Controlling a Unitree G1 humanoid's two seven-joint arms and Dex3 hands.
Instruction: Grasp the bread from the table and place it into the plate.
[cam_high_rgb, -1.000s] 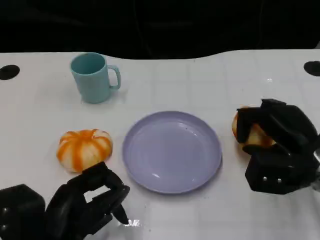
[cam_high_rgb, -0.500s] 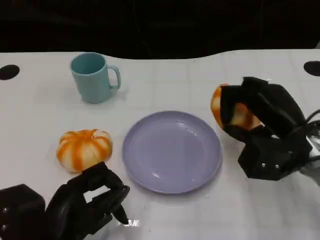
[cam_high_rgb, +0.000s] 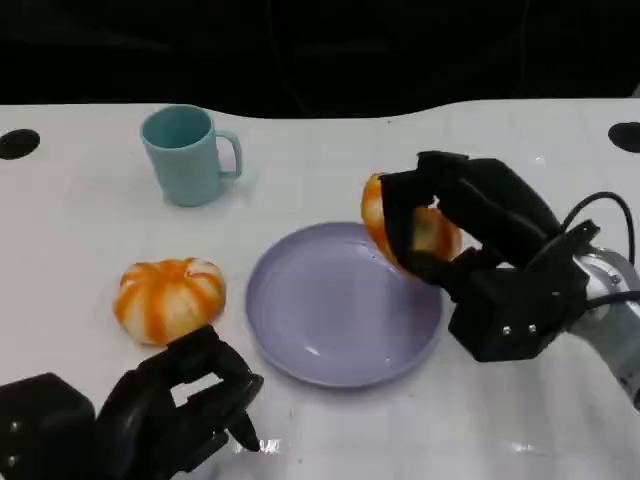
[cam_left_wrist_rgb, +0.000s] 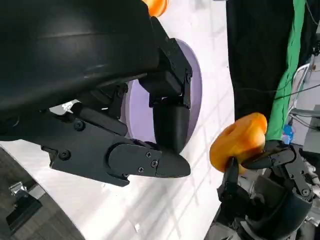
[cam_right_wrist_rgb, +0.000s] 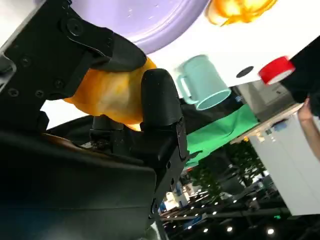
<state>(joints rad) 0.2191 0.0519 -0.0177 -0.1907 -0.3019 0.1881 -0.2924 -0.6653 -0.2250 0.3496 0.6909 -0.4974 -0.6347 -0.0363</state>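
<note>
My right hand (cam_high_rgb: 487, 262) grips the orange-yellow bread (cam_high_rgb: 432, 236) and holds it in the air over the right rim of the lilac plate (cam_high_rgb: 320, 310). In the right wrist view the bread (cam_right_wrist_rgb: 107, 95) sits wedged between the black fingers (cam_right_wrist_rgb: 160, 100), with the plate (cam_right_wrist_rgb: 145, 20) beyond it. In the left wrist view the held bread (cam_left_wrist_rgb: 237, 142) shows past the plate (cam_left_wrist_rgb: 195, 82). My left hand (cam_high_rgb: 170, 410) hovers well above the near left of the table, fingers curled in, holding nothing.
A striped orange and white bun (cam_high_rgb: 168, 298) lies left of the plate, just beyond my left hand. A teal mug (cam_high_rgb: 187, 155) stands at the back left. Black round holes (cam_high_rgb: 18, 143) (cam_high_rgb: 625, 135) mark the table's far corners.
My right hand has lifted the bread off the table at the right and carried it leftward to above the plate's right rim. The left hand has stayed put.
</note>
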